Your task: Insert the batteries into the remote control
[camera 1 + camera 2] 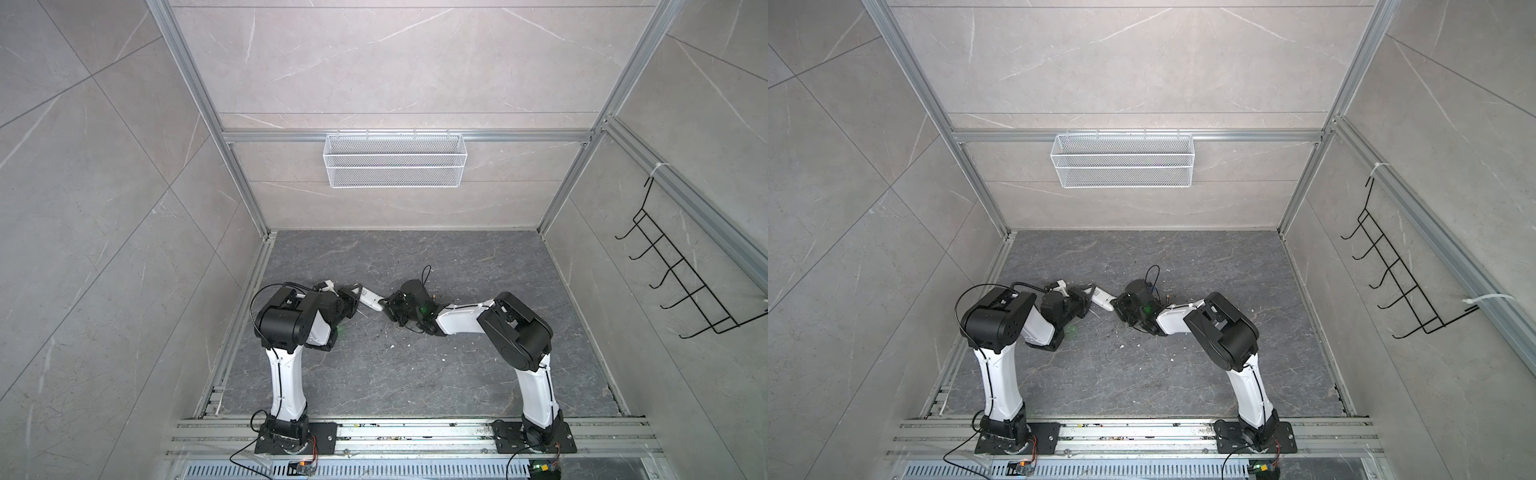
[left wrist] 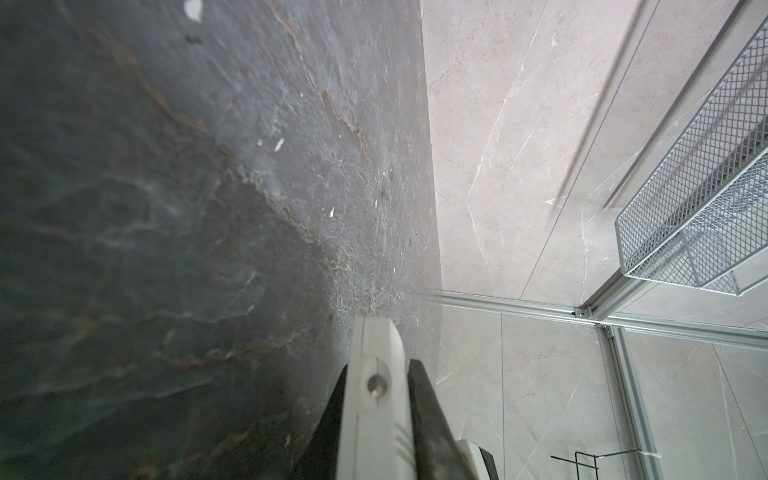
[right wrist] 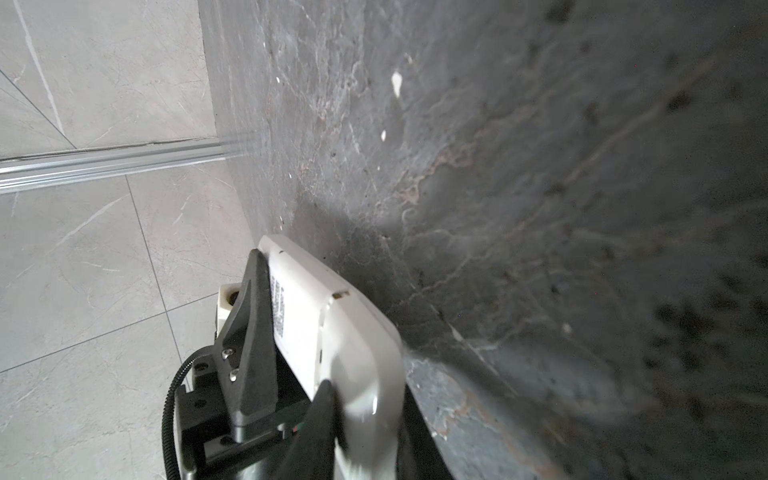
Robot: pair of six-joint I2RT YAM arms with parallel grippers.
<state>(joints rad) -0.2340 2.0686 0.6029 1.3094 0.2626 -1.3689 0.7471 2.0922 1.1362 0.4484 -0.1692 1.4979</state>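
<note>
The remote control (image 1: 370,300) spans the gap between both grippers, its long axis running straight from one set of jaws to the other. The left gripper (image 2: 379,368) is clamped on one end; the right gripper (image 1: 385,306) appears clamped on the opposite end. Neither arm is nearer.
</note>
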